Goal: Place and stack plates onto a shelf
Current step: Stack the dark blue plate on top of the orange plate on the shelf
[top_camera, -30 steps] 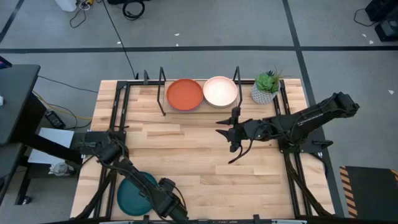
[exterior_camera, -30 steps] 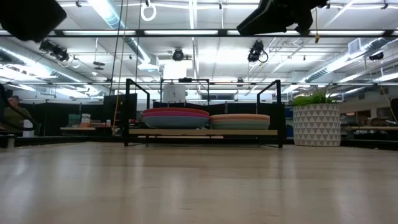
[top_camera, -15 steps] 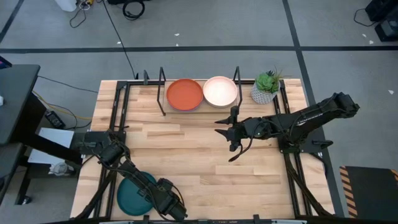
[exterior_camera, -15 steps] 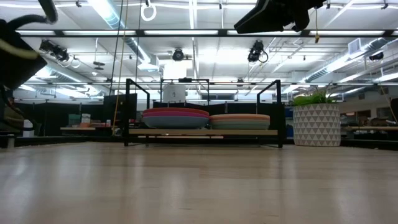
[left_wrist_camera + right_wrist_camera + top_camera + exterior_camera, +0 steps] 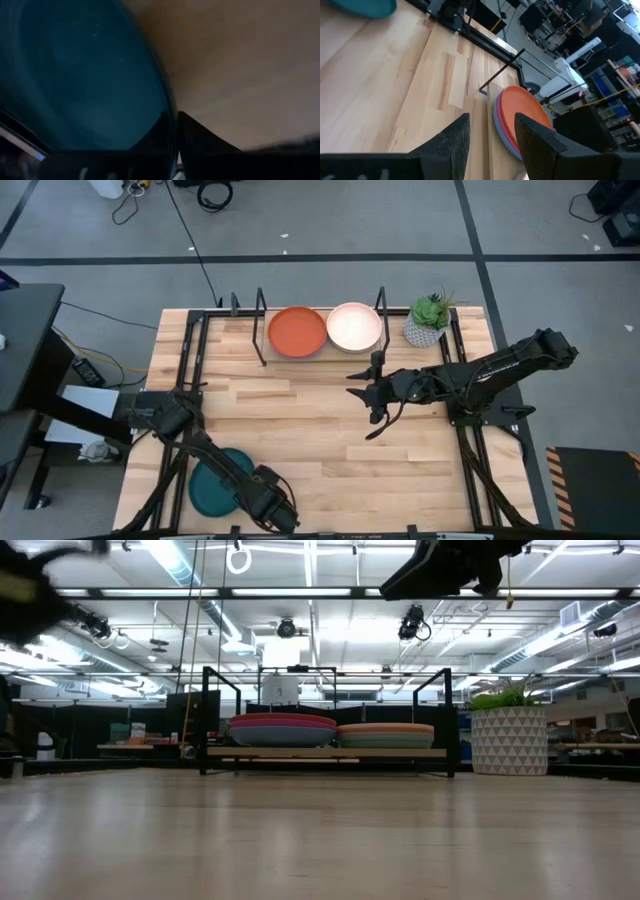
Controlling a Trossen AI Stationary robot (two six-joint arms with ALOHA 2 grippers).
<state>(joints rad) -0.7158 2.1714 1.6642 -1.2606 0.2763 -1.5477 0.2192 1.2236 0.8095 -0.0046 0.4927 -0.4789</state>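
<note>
A teal plate (image 5: 215,480) sits near the table's near left corner, with my left gripper (image 5: 264,496) shut on its right-hand rim. The left wrist view shows the plate's hollow (image 5: 80,75) in front of my left gripper (image 5: 174,142). On the shelf (image 5: 325,752) at the far edge rest two stacks of plates, one topped orange (image 5: 297,331), one topped cream (image 5: 354,326). My right gripper (image 5: 358,386) hovers open above the table's middle, with nothing in it (image 5: 490,145). My left gripper pinches the teal plate's rim (image 5: 169,117) between its two fingers, on the plate's side toward the table's right. One finger lies on the hollow side, the other outside the rim. The fingers come in low from the near right.
A potted plant (image 5: 428,320) in a white pot stands at the far right, beside the shelf. Black metal hoops (image 5: 261,315) frame the shelf's ends. Bare wooden tabletop (image 5: 300,420) lies between the teal plate and the shelf.
My left gripper has shut on the teal plate's rim. The plate now shows a little farther from the near edge than before. My right gripper has stayed open and kept still.
</note>
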